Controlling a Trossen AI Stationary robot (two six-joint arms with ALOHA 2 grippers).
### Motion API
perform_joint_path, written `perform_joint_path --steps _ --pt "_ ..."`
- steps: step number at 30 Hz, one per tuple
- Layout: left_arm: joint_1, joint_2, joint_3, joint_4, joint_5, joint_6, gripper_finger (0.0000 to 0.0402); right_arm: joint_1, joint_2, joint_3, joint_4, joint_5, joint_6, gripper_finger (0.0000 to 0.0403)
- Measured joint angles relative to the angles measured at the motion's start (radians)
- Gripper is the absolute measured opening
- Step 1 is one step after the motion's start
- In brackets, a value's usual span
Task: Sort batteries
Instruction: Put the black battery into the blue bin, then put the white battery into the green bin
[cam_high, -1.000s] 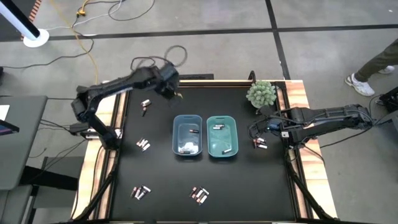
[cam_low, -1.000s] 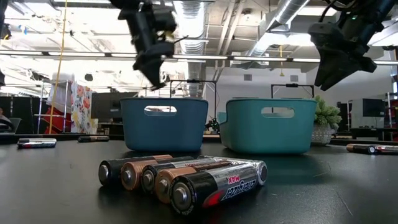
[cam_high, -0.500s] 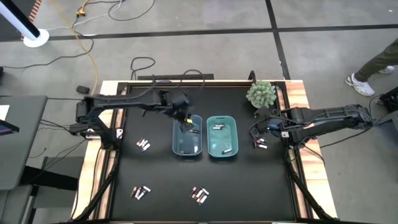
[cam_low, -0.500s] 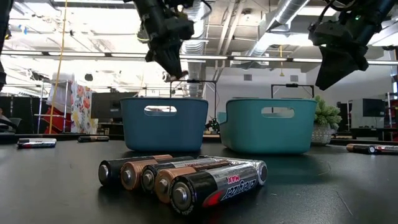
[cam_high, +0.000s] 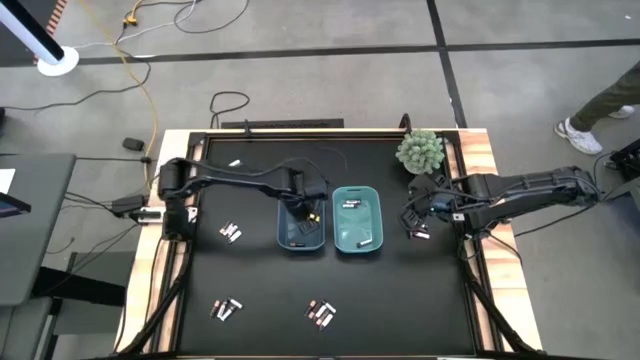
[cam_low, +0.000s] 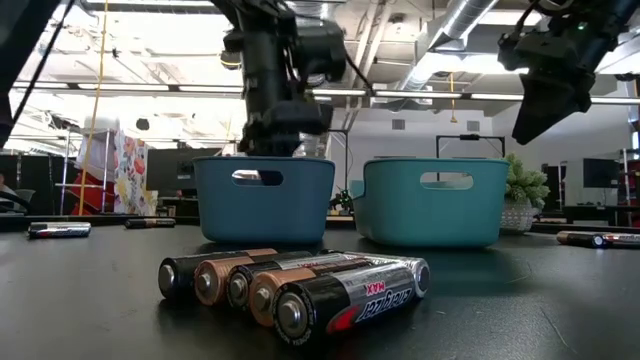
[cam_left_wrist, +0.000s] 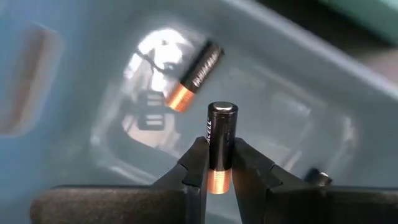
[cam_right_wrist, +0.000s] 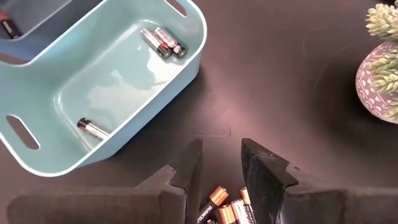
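Note:
My left gripper (cam_left_wrist: 219, 163) hangs over the inside of the blue bin (cam_high: 281, 215), shut on one dark battery (cam_left_wrist: 222, 134) with a copper end. Another battery (cam_left_wrist: 194, 76) lies on that bin's floor. The teal bin (cam_high: 336, 220) stands right beside it, with batteries (cam_right_wrist: 163, 40) lying on its floor. My right gripper (cam_right_wrist: 221, 155) hovers open above a small cluster of batteries (cam_right_wrist: 227, 208) on the black table, to the right of the teal bin, touching none. My left gripper pinches the battery between its two fingers, low on the body just above the copper end (cam_left_wrist: 217, 180). The fingers come from above, pointing steeply down. The battery stands along the fingers, dark end up, clear of the bin's floor.
Loose groups of batteries lie on the table at the left (cam_high: 231, 232), near left (cam_high: 227, 308) and near middle (cam_high: 320, 314), the last large in the low view (cam_low: 300, 285). A potted plant (cam_high: 420, 150) stands at the far right. A person's shoe (cam_high: 580, 135) shows beyond the table.
My left gripper has swung from the table's far left toward the right and near side, sinking until it hangs in the mouth of the blue bin, with the battery still between its fingers. My right gripper has stayed over its cluster.

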Motion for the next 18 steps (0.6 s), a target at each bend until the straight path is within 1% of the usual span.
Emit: perform_joint_path --steps 2,6,12,18 --pt "-0.002 0.038 0.000 -0.002 0.018 -0.007 0.0044 0.010 0.000 0.000 0.000 0.000 0.000 0.0127" --pt "-0.003 0.080 0.000 -0.003 0.020 -0.024 0.0050 0.029 0.000 0.000 -0.001 -0.001 0.007 0.0127" --pt "-0.003 0.079 0.000 -0.006 0.067 0.017 0.0084 0.039 0.000 0.000 0.000 -0.001 0.008 0.0127" --pt "-0.002 0.074 0.000 -0.007 0.066 0.013 0.0091 0.038 0.000 0.000 0.000 -0.002 0.012 0.0127"
